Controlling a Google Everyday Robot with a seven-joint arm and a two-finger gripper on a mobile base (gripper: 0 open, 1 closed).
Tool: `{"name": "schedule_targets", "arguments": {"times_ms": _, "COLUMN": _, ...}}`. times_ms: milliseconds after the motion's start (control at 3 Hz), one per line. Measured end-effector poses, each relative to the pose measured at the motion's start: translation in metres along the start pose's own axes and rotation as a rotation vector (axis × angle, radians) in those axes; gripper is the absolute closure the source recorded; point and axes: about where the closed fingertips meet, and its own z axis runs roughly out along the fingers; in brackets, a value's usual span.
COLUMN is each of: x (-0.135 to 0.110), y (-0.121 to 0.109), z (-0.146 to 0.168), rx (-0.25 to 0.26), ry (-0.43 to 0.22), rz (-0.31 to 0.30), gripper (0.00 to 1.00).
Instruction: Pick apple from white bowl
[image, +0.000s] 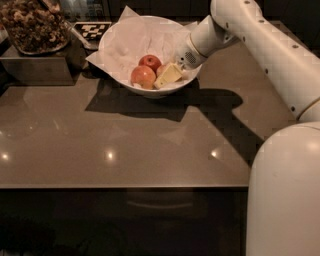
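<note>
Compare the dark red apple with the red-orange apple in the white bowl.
The dark red apple is smaller and deeper red; the red-orange apple is bigger and lighter. The dark red one lies farther back, the red-orange one nearer the front rim. Both lie in the white bowl, beside the pincer.

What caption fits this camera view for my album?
Robot's pincer sits inside the white bowl, beside the red-orange apple.

High view angled down over table; hand inside far white bowl.
</note>
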Motion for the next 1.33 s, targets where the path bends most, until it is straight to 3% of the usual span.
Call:
{"name": "schedule_targets", "arguments": {"times_ms": 667, "x": -0.008, "y": 0.001, "z": -0.010, "rx": -0.018, "ry": -0.028, "rz": -0.009, "gripper": 1.00}}
{"name": "schedule_targets", "arguments": {"times_ms": 1333, "x": -0.060, "y": 0.015, "z": -0.075, "rx": -0.030, "ry": -0.238, "rz": -0.090, "gripper": 1.00}}
